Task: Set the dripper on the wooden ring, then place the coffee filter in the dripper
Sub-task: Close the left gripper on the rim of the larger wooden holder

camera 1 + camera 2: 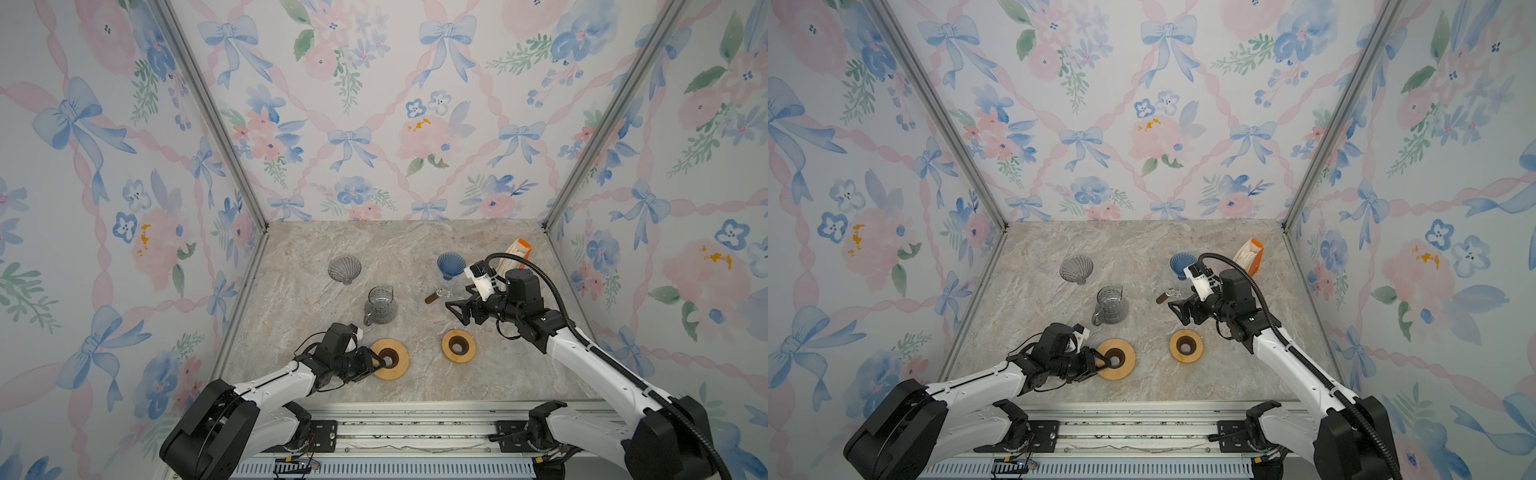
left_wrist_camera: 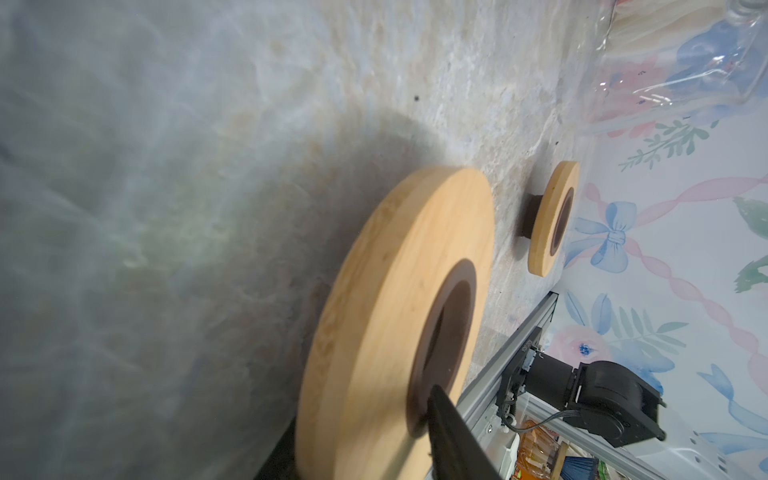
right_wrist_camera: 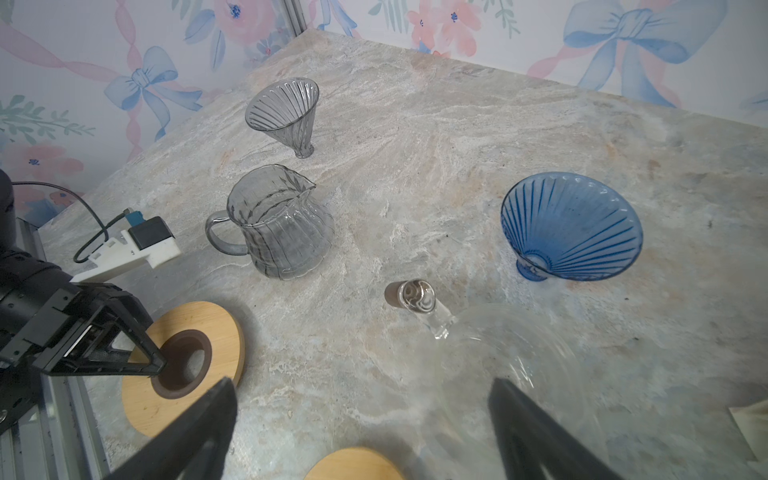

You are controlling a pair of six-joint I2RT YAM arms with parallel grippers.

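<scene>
My left jaws are straddling a wooden ring [image 1: 400, 370], grip unclear; my right jaws are gaping near a faint clear flask [image 3: 511, 345], arm half-hiding the filter box [image 1: 519, 249].

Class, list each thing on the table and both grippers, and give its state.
Grey dripper: upright, no filter.
Blue dripper: upright, no filter.
Grey pitcher: upright, empty.
Filter pack: standing, filters showing.
Left wooden ring: flat, jaws astride its band.
Right wooden ring: flat, untouched.
Left gripper: around the ring, grip unclear.
Right gripper: jaws open, empty.
</scene>
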